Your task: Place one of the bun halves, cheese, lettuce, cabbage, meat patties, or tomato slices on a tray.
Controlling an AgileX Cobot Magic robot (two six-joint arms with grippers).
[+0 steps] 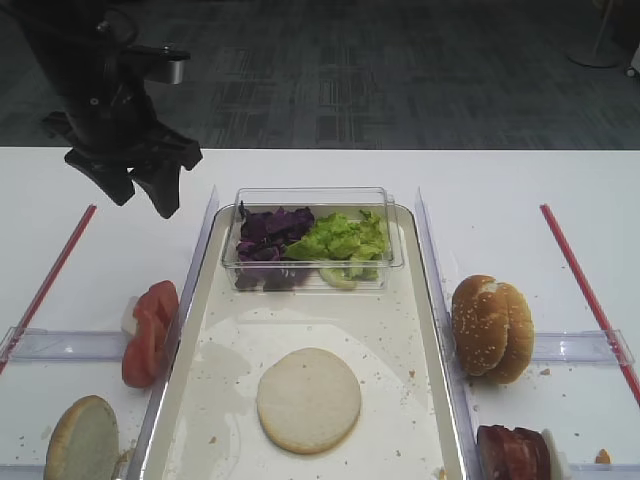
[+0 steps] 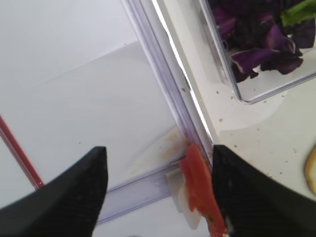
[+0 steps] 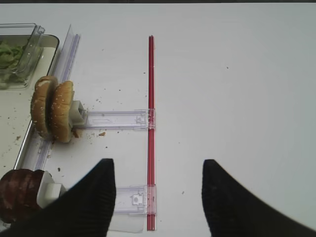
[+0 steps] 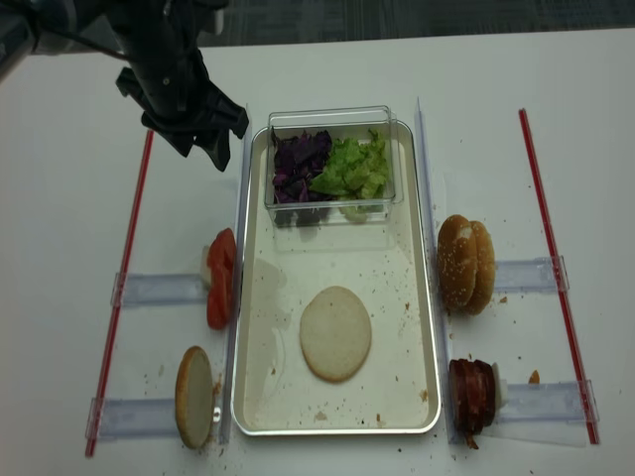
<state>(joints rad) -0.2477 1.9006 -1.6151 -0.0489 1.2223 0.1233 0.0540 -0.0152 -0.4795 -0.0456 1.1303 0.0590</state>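
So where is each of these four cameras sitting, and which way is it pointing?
Exterior high: in front of the table, looking down and across at the tray with a bun half; the left gripper shows.
Realsense: overhead, straight down on the whole layout; the left arm shows.
Left wrist: on the left arm, looking down past its open fingers at the tomato slices.
Right wrist: on the right arm, between open fingers, facing the sesame buns.
Shared: both wrist views catch the clear box.

2 overhead cams share tray [image 1: 440, 330]; wrist cams look down close
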